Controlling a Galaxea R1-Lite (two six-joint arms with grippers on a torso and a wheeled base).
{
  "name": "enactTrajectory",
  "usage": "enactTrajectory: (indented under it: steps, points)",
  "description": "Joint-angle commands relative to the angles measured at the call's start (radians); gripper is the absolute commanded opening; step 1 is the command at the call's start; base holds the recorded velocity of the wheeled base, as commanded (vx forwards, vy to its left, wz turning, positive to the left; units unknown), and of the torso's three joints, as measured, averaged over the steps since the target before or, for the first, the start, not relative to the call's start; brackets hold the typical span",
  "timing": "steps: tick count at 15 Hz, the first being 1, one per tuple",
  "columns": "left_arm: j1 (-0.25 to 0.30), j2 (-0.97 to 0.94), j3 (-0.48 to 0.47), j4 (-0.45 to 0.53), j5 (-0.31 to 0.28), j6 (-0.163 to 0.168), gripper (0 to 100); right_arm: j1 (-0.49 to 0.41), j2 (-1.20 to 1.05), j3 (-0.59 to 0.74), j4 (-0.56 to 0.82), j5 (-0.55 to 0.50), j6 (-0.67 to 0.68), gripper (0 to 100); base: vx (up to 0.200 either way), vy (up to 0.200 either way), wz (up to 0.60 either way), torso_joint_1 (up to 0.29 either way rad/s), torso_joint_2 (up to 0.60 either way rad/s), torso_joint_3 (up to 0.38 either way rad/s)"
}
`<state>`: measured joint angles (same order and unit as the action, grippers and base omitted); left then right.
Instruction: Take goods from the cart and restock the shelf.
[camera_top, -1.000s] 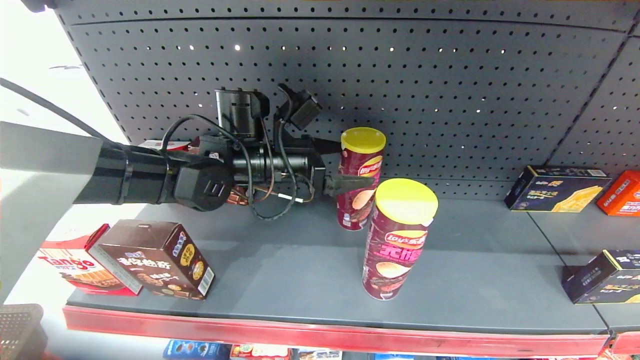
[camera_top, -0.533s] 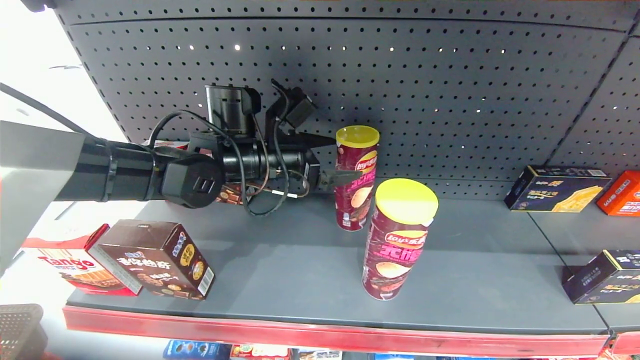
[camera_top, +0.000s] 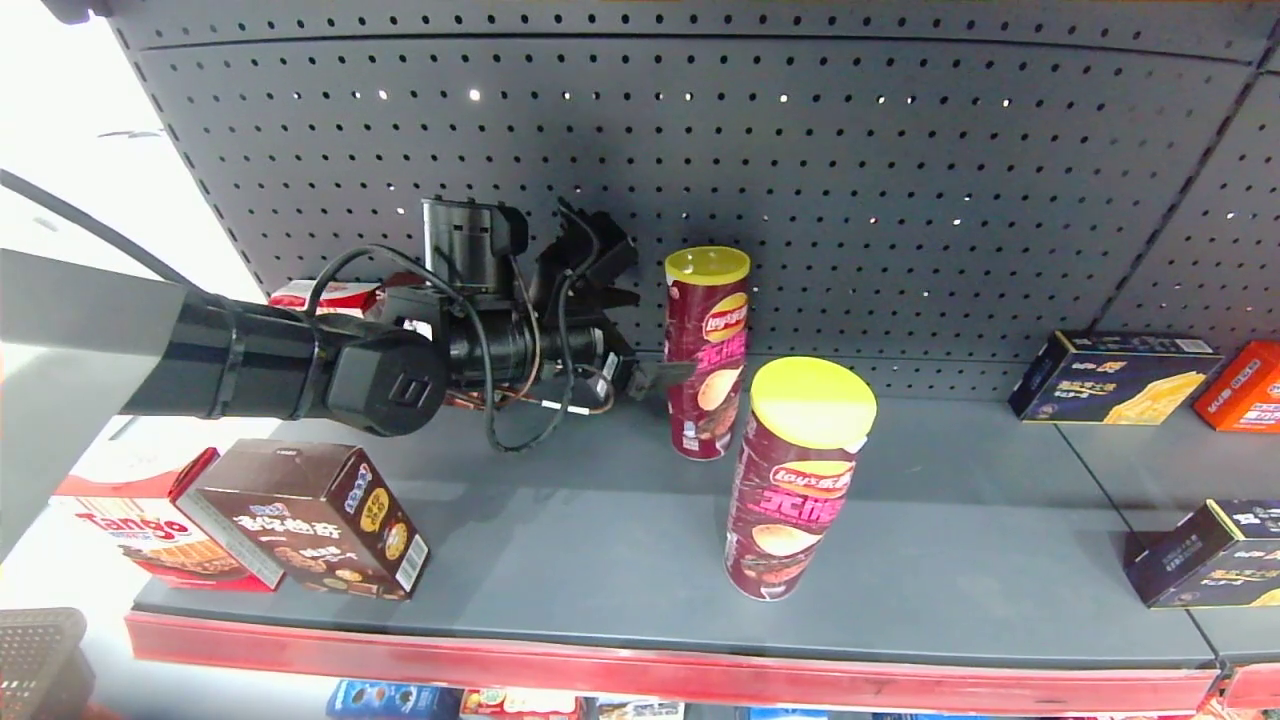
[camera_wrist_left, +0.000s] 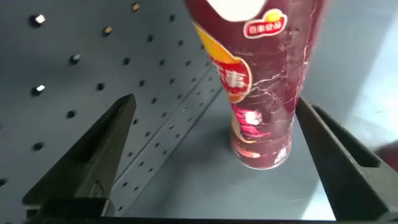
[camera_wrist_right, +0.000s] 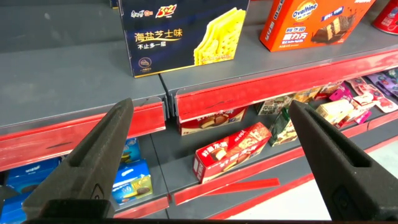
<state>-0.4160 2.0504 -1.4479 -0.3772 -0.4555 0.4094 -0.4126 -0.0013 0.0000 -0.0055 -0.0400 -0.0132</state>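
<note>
Left tool (camera_top: 648, 335) wide open, gripping nothing. The rear chip can (camera_top: 706, 350) stands upright on the shelf (camera_top: 560, 540), just past its tips and close to the pegboard (camera_top: 900, 200). Left wrist view adds that the can's base sits between the fingers (camera_wrist_left: 93, 162). Second can (camera_top: 795, 480) stands in front of the rear chip can. Right tool (camera_wrist_right: 209, 104) wide open, empty, facing a dark biscuit box (camera_wrist_right: 180, 31).

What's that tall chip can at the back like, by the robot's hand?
The back chip can is a tall dark red tube, cardboard-looking, with a yellow lid and chip pictures. It stands upright on the grey shelf near the pegboard wall, behind a matching second can and apart from it. The open left hand has a finger on each side; whether one touches it I cannot tell.
</note>
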Motion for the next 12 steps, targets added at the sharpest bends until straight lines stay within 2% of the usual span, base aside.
enactTrajectory:
  steps: [1,4,7,9,12]
  points:
    - [0.0,0.002,-0.005,0.0,0.015,0.0,100,0.0,0.001,0.0,-0.001,0.0,-0.001,100,0.0,0.0,0.0,0.0,0.0,0.0]
    - [0.002,0.002,-0.006,0.0,0.044,0.002,100,0.0,0.001,0.0,-0.001,0.0,-0.001,100,0.0,0.0,0.0,0.0,0.0,0.0]
    - [0.009,0.001,-0.006,0.027,0.115,0.045,100,0.0,0.001,0.0,-0.001,0.0,-0.001,100,0.0,0.0,0.0,0.0,0.0,0.0]
    - [0.011,-0.003,-0.006,0.031,0.123,0.068,100,0.0,0.001,0.0,-0.001,0.0,-0.001,100,0.0,0.0,0.0,0.0,0.0,0.0]
    - [0.008,-0.032,0.0,0.032,0.126,0.066,100,0.0,0.001,0.0,-0.001,0.0,-0.001,100,0.0,0.0,0.0,0.0,0.0,0.0]
